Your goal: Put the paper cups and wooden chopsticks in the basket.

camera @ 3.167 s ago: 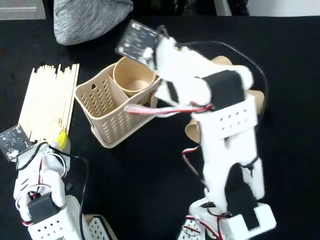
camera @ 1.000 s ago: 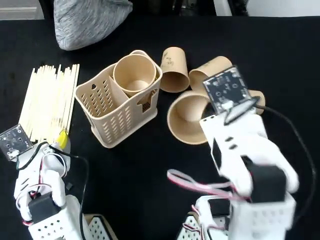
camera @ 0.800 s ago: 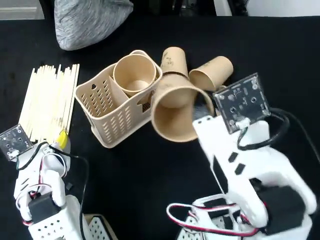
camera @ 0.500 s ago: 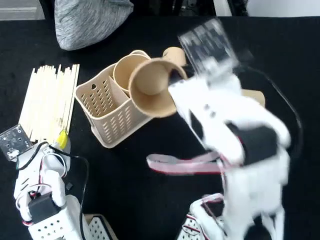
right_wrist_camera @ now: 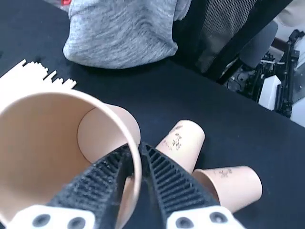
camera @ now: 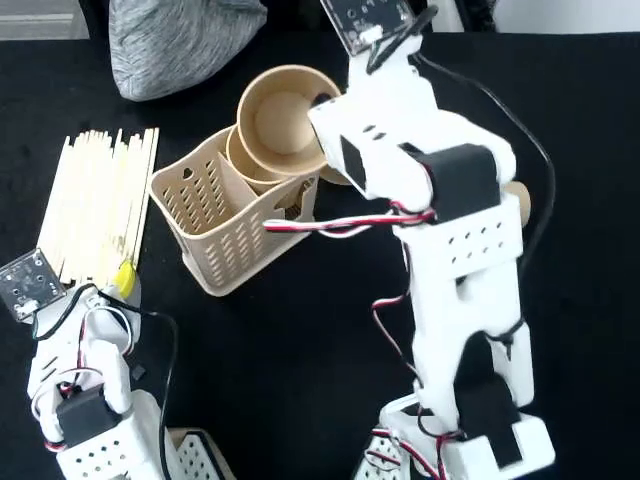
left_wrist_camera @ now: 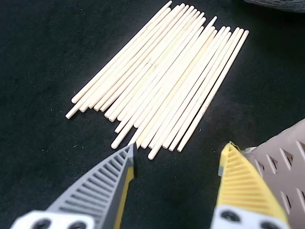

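Blocking much of the high view, the right arm (camera: pixel 440 200) stretches toward 12 o'clock and covers most of the loose cups on the black table (camera: pixel 300 340); just a sliver of one loose cup (camera: pixel 515 195) pokes out at its 3 o'clock side. The held cup (camera: pixel 285 118) hangs mouth-up over the 1 o'clock end of the basket (camera: pixel 235 235) and hides all but a crescent of rim of the nested cup (camera: pixel 243 160) already standing inside; whether the two cups touch cannot be told. In the right wrist view the right gripper (right_wrist_camera: pixel 135 149) is clamped on the held cup's rim, one black finger inside and one outside, and the cup runs off the frame edge; beyond it lie a first lying cup (right_wrist_camera: pixel 183 140) and a second lying cup (right_wrist_camera: pixel 233 186), with a grey cloth (right_wrist_camera: pixel 124 28) behind. The chopsticks (camera: pixel 100 205) lie in a bundle at 9 o'clock of the basket. The left gripper (left_wrist_camera: pixel 180 147) hangs spread wide and empty over their 6 o'clock ends, with only a corner of the basket showing in that view. Half a second earlier the held cup was somewhat tilted at the basket's 3 o'clock flank; now it is upright and further toward 12 o'clock. The left arm (camera: pixel 80 390) and the chopsticks have not shifted.
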Robot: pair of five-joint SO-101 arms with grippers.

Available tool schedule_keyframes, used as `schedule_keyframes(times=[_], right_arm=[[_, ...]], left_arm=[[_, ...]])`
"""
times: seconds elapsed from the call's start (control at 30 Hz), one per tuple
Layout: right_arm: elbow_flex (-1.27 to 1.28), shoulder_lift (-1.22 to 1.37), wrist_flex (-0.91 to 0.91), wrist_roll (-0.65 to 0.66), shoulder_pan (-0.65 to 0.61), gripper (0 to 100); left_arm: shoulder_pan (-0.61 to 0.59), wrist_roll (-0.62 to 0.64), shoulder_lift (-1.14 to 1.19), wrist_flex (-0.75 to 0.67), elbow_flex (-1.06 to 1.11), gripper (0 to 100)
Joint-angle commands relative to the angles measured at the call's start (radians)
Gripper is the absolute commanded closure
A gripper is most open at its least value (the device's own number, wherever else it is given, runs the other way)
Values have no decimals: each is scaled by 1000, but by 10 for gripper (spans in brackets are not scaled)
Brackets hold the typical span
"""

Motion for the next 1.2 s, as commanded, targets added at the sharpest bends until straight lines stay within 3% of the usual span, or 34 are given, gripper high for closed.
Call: schedule_keyframes(times=[0.0, 0.47, 0.73, 1.0, 1.17], right_arm=[[-59, 44, -49, -8, -14, 988], [-54, 145, -3, -5, -78, 977], [-73, 157, 14, 49, -84, 731], [-206, 157, 78, 58, -77, 705], [-291, 157, 239, 319, -55, 705]], left_arm=[[-2, 11, -9, -23, -2, 715], [-5, 11, -9, -23, -2, 715], [-2, 11, -9, -23, -1, 715], [-2, 11, -9, -23, -1, 715], [-2, 11, -9, -23, -1, 715]])
